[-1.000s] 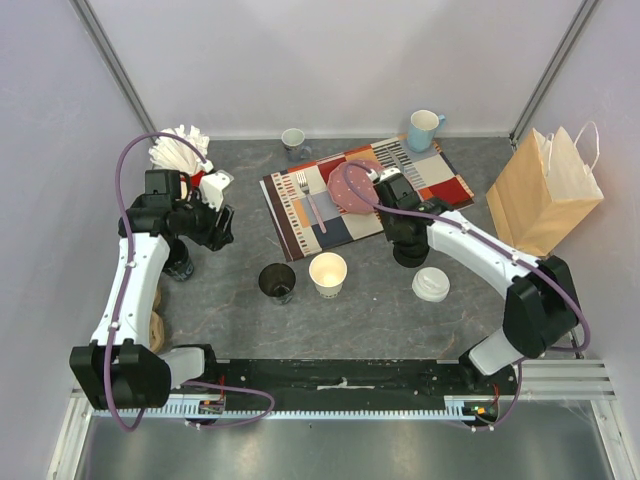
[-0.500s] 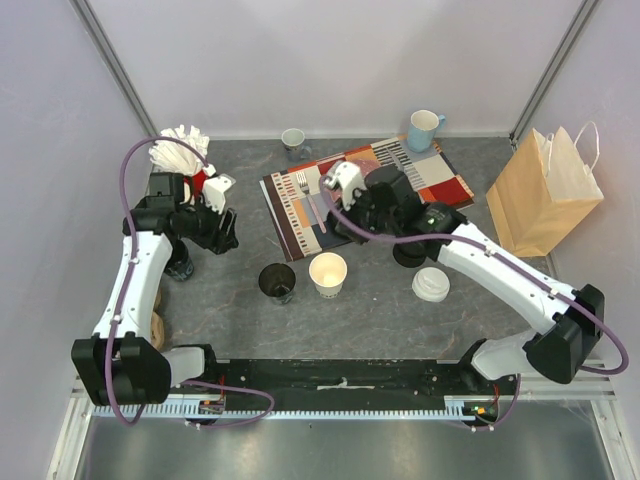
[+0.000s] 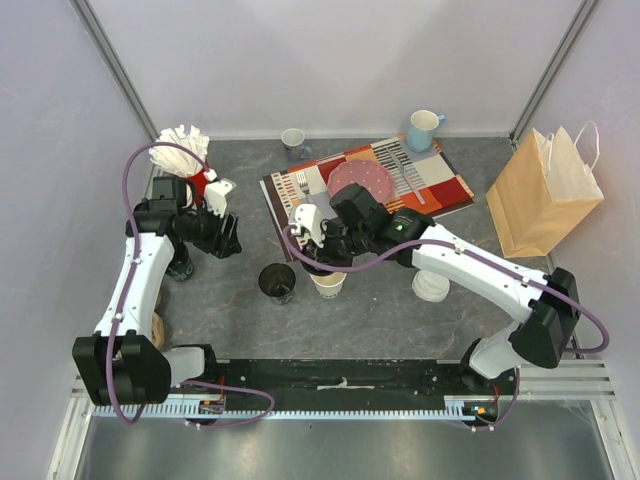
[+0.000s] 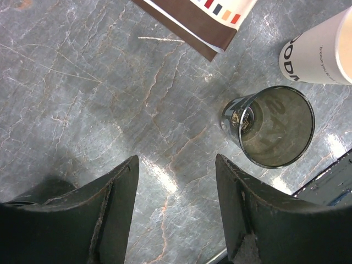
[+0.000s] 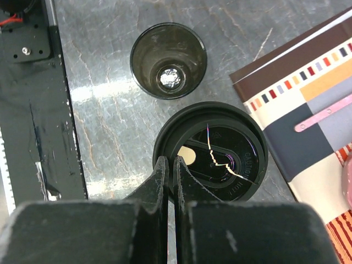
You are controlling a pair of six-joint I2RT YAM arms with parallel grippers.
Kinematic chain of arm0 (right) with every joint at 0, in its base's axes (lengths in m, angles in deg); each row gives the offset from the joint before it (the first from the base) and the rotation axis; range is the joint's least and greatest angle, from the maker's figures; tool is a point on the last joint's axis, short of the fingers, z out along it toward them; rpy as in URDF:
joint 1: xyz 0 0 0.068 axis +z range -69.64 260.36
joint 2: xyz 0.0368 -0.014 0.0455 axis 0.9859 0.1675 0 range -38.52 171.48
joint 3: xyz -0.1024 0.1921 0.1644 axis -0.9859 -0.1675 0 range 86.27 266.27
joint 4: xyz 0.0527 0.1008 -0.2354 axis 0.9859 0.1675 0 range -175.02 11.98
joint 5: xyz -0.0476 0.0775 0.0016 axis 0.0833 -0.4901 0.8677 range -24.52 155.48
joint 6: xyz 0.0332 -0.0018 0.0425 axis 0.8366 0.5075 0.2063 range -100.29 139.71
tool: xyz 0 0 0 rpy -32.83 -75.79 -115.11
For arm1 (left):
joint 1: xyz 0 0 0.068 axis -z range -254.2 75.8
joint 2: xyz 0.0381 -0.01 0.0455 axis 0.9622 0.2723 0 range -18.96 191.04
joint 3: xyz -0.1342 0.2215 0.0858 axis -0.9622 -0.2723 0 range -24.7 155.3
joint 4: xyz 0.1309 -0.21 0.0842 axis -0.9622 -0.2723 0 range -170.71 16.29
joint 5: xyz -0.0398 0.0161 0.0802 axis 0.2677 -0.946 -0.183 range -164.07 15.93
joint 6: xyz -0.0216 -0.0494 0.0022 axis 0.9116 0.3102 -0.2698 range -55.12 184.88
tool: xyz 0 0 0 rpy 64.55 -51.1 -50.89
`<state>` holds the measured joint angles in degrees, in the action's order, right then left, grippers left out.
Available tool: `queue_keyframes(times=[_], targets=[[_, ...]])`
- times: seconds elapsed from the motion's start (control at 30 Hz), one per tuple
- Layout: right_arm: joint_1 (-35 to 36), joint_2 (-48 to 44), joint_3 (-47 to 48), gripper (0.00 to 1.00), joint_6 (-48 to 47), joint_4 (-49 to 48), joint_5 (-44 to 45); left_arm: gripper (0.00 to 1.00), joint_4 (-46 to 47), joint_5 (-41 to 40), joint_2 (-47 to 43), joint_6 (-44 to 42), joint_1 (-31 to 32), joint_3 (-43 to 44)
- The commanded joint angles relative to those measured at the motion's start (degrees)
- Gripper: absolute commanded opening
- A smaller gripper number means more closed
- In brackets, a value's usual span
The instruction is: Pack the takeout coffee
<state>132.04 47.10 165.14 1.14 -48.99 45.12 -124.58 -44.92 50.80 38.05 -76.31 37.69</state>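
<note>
The cream-white paper cup [image 3: 330, 287] stands at the table's middle front, with the lidless black cup [image 3: 277, 282] to its left. My right gripper [image 3: 314, 256] is shut on the rim of the black sip lid [image 5: 220, 154] and holds it right over the cream cup; cream shows through the sip hole. In the right wrist view the black cup [image 5: 169, 60] is empty. The white lid [image 3: 430, 286] lies on the table to the right. My left gripper [image 3: 224, 236] is open and empty, left of the black cup [image 4: 275, 129]; the cream cup [image 4: 324, 52] shows at the left wrist view's corner.
A brown paper bag [image 3: 545, 190] stands at the right. A patterned placemat [image 3: 440, 185] holds a pink plate [image 3: 362, 180] and a fork [image 3: 303, 185]. A blue mug [image 3: 423, 130] and a grey mug [image 3: 293, 140] stand at the back, white napkins [image 3: 180, 145] at back left.
My right arm lifted the black lid from the table by the placemat and swung left with it to above the cream cup. The left arm barely moved.
</note>
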Motion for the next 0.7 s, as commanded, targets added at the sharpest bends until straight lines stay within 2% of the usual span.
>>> queue_keyframes(times=[0.0,0.2,0.67], targets=[[0.44,1.65,2.52,0.00,-4.02,3.52,-1.35,0.65,0.77,1.70,-0.85,1.78,0.26,-0.60],[0.44,4.28,1.64,0.00,-3.76,3.87,2.15,0.65,0.69,1.53,-1.20,1.52,0.18,-1.22],[0.44,7.63,0.23,0.00,-3.76,2.99,3.66,0.65,0.86,1.53,-1.29,1.08,0.26,-1.57]])
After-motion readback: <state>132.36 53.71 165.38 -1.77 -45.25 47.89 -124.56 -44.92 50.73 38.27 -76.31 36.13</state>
